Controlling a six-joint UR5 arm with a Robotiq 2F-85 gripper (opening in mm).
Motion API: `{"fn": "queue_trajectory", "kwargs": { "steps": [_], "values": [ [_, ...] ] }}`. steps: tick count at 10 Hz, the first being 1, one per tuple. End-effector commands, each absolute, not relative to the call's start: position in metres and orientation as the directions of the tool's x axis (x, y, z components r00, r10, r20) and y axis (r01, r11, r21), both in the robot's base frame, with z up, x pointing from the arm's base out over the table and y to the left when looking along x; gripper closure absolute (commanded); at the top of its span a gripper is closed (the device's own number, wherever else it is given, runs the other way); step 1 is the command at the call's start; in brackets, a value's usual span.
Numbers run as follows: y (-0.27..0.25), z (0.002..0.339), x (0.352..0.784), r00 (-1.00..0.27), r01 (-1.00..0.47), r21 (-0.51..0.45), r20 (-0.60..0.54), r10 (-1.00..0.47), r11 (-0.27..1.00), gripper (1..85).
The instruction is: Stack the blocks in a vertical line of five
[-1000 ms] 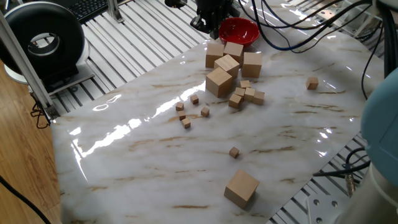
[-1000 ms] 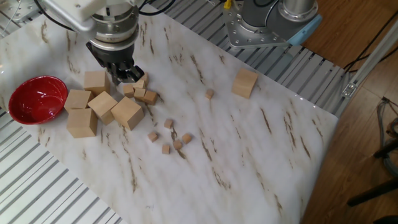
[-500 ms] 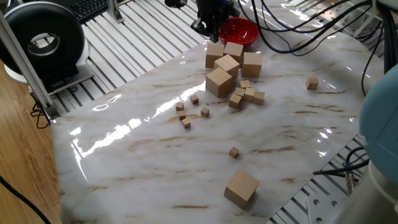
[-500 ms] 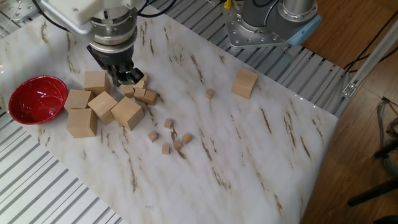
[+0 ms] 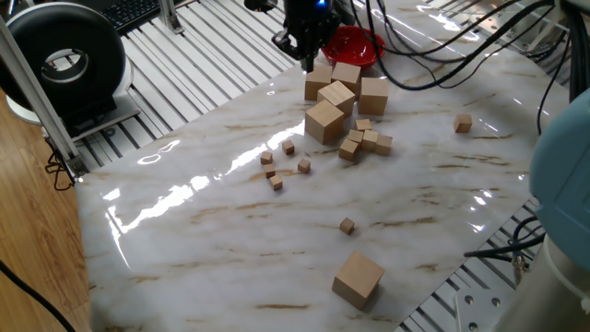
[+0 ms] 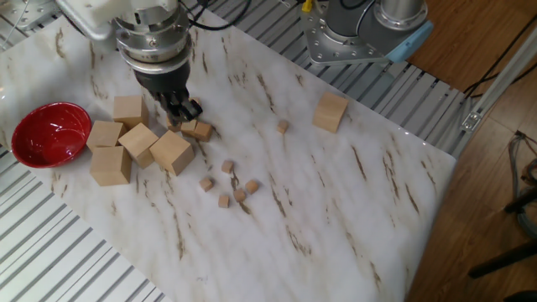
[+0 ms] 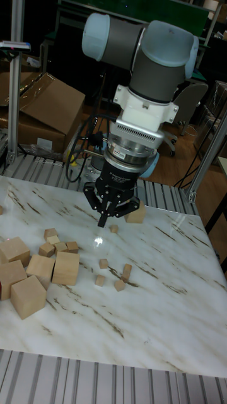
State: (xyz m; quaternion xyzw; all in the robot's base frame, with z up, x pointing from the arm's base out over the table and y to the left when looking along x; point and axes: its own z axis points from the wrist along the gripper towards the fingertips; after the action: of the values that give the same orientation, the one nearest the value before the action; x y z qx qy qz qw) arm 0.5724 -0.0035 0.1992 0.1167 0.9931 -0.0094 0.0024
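Several tiny light-wood blocks lie loose and single on the marble table [image 5: 184, 231], none stacked. A group lies near the middle: one block [image 5: 289, 148], another [image 5: 276, 183], a third [image 5: 303, 166]. One block [image 5: 347, 225] lies apart. The group also shows in the other fixed view around a block [image 6: 227, 167] and in the tall view around a block [image 7: 103, 263]. My gripper [image 7: 103, 221] [image 6: 181, 109] [image 5: 304, 53] hangs above the table beside the cluster of bigger cubes. Its fingers meet in a point, and nothing shows between them.
Several large wooden cubes [image 6: 171, 151] and medium cubes [image 6: 202, 131] cluster under and beside the gripper. A red bowl [image 6: 49, 134] stands at the table's edge behind them. One large cube [image 5: 357, 278] and one medium cube [image 5: 463, 122] lie apart. Cables hang over the far end.
The gripper has shifted a little sideways from over the large cubes to the edge of the medium cubes, nearer the table's middle. No block has moved.
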Motion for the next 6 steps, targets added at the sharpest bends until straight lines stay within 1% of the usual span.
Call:
{"fn": "queue_trajectory", "kwargs": {
  "steps": [1,3,5,6],
  "values": [
    [0.014,0.198,0.573,-0.932,0.362,0.037,0.016,0.362,0.931,84.7],
    [0.024,0.197,0.572,-0.93,0.366,0.05,0.025,0.366,0.929,84.7],
    [0.038,0.186,0.574,-0.924,0.382,0.048,0.009,0.382,0.923,84.7],
    [0.037,0.184,0.573,-0.924,0.382,0.031,0.002,0.382,0.924,84.7]
  ]
}}
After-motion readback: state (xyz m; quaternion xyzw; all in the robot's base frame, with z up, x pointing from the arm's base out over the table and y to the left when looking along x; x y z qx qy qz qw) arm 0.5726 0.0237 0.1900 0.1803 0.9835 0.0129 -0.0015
